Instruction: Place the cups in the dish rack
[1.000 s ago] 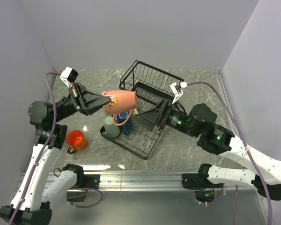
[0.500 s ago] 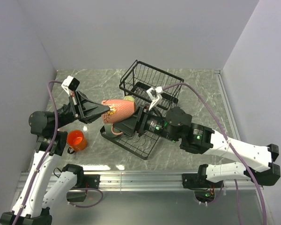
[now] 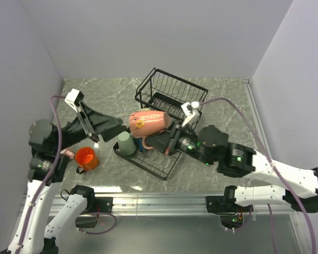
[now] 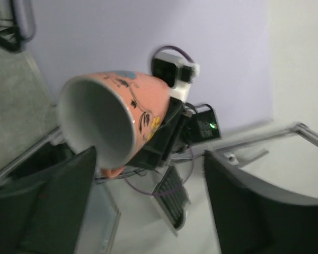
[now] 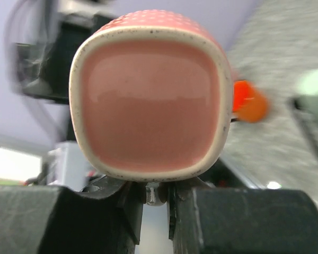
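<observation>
Top view: fixed high above and behind both arm bases, facing down. It is far enough off to take in the whole table, the dish rack and both arms.
Left wrist view: rides the left arm and looks out between the spread fingers of the left gripper. The pink mug is just ahead, mouth toward the lens.
Right wrist view: rides the right arm and looks along the closed right gripper. It is very near, with the mug's base directly above the fingertips filling the frame and the background blurred.
Shared: all three views show the mug. The wrist views face it from opposite ends.
</observation>
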Action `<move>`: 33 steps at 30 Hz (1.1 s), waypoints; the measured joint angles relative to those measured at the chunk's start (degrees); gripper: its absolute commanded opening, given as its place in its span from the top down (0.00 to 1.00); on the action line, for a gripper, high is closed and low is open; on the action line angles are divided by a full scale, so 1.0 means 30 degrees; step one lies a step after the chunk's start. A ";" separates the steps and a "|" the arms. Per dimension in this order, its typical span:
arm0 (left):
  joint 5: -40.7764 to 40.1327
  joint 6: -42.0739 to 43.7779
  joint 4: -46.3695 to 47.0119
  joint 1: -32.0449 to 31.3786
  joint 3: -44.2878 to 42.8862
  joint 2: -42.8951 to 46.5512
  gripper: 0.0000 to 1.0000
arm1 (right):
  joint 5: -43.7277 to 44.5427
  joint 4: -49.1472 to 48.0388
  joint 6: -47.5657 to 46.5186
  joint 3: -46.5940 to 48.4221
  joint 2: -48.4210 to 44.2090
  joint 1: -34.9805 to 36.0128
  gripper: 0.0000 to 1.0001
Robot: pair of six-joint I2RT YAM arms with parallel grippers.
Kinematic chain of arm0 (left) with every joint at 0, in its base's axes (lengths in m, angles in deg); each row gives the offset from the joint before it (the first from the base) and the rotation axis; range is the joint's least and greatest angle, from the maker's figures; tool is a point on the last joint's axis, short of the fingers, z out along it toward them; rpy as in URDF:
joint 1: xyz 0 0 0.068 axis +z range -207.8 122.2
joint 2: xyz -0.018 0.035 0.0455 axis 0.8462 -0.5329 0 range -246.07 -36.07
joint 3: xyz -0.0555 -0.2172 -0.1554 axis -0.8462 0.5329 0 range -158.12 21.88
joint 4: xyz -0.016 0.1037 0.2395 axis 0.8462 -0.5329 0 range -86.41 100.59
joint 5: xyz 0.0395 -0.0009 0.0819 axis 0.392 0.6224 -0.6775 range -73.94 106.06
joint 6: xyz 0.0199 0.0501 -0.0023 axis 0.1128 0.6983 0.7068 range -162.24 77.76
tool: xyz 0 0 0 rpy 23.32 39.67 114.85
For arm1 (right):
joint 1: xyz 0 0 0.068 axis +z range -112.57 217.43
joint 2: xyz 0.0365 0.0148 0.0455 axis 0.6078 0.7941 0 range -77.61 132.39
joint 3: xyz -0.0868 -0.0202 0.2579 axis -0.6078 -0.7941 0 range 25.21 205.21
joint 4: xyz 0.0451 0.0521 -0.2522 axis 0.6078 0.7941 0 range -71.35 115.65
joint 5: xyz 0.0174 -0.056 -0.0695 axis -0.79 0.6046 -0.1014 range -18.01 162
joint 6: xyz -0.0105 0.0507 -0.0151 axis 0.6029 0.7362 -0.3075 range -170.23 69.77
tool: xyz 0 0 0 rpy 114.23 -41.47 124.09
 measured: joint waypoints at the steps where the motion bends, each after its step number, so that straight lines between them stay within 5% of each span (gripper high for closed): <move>1: -0.0321 0.1843 -0.2310 -0.0036 -0.1224 -0.0437 0.01 | 0.0510 0.0634 0.0146 -0.0124 -0.0430 -0.0051 1.00; 5: -0.3220 0.8881 -1.0907 -0.0058 -0.6033 -0.2397 0.01 | 0.3242 0.4255 0.1224 -0.0554 -0.2528 0.0204 1.00; 8: -0.6455 1.2087 -1.5096 -0.0350 -0.7053 -0.2710 0.01 | 0.6098 0.8371 0.2499 0.0291 -0.2470 0.1931 1.00; 15: -1.1380 1.5154 -2.0771 -0.0495 -0.6994 -0.2747 0.01 | 0.9843 1.7682 0.7074 0.6965 0.5457 0.5224 1.00; 20: -1.3187 1.5846 -2.2112 -0.0495 -0.6972 -0.2732 0.01 | 0.9442 1.8557 0.7533 0.6011 0.9719 0.4954 1.00; 26: -1.3886 1.6313 -2.3270 -0.0495 -0.7002 -0.2681 0.01 | 0.7832 1.6677 0.5763 0.3002 0.9500 0.1326 1.00; 33: -1.4214 1.6597 -2.4028 -0.0495 -0.7155 -0.2390 0.01 | 0.7519 1.5518 0.3687 0.3657 1.1132 -0.1202 1.00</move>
